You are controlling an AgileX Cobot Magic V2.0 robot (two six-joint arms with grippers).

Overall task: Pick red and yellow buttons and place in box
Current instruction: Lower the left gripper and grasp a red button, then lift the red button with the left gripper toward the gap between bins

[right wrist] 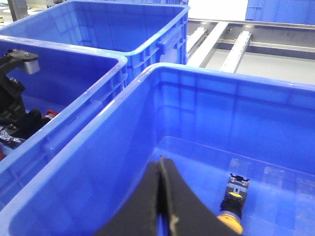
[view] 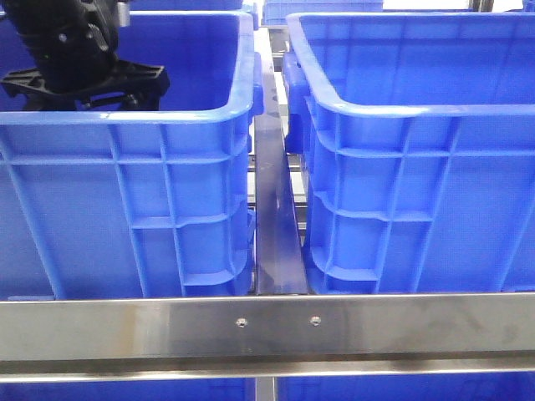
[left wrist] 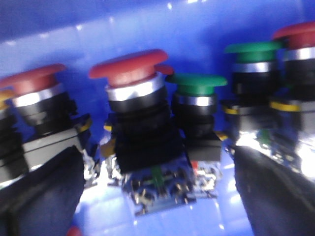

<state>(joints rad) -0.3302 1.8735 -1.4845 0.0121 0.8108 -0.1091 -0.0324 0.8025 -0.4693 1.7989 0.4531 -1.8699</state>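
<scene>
My left gripper point(left wrist: 157, 196) is open deep inside the left crate point(view: 125, 117), its dark fingers point(left wrist: 39, 196) on either side of a red button point(left wrist: 130, 69) standing on its black switch body. More red buttons point(left wrist: 34, 78) and green ones point(left wrist: 197, 83) crowd around it. In the front view only the left arm point(view: 79, 50) shows above the crate wall. My right gripper point(right wrist: 160, 191) is shut and empty over the box point(right wrist: 197, 73), the right-hand crate point(view: 401, 109). A yellow button point(right wrist: 234, 209) lies on the box floor beside the fingers.
A narrow gap with metal rails point(view: 274, 209) separates the two crates. A steel bar point(view: 267, 326) runs across the front. A third blue crate point(right wrist: 123, 24) stands behind the left one. A roller conveyor frame point(right wrist: 231, 46) lies beyond the box.
</scene>
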